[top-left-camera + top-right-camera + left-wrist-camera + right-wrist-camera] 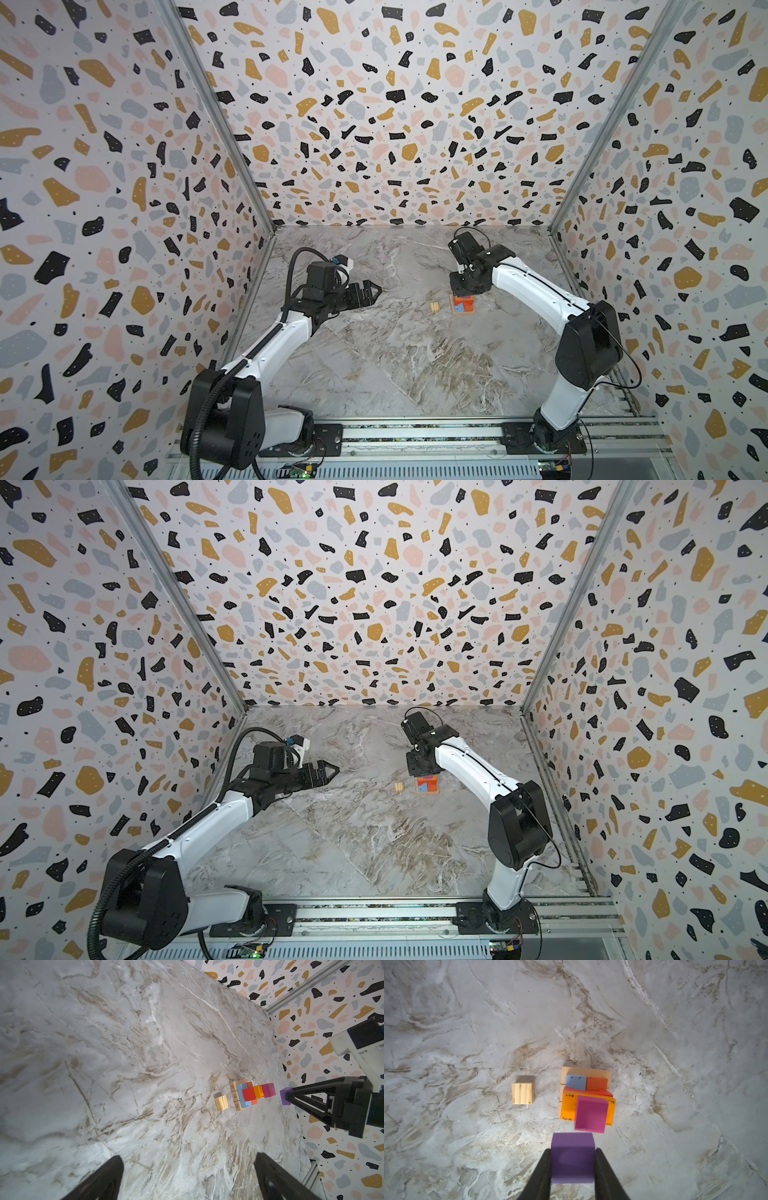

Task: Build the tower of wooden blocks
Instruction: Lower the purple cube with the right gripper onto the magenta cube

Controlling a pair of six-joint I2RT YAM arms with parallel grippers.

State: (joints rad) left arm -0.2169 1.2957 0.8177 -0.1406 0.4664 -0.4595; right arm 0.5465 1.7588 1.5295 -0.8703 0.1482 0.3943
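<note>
Terrazzo-patterned walls enclose a marbled bench (374, 353). In both top views the tower (463, 305) stands just on the near side of the right hand, which points down and hides part of its top. A loose tan cube (434, 306) lies on the bench just beside the tower, on the side toward the left jaws, which hang well apart from both.

Seen from the left wrist, the left jaws are spread with nothing between them, and the tower (247, 1095) lies far ahead of their tips. The right jaws pinch a purple cube (284, 1096) at their tips, just above the magenta block (268, 1090) that crowns the stack; a gap shows between the two.

Seen from the right wrist, the purple cube (572, 1157) is clamped between the jaws, with the magenta block (590, 1114) just ahead of it and a little to one side.

The step in hand appears to be setting the purple cube on top. The next move probably calls for centring it over the magenta block, lowering until it sits flat, then parting the jaws gently. The tan cube seems left for last.
</note>
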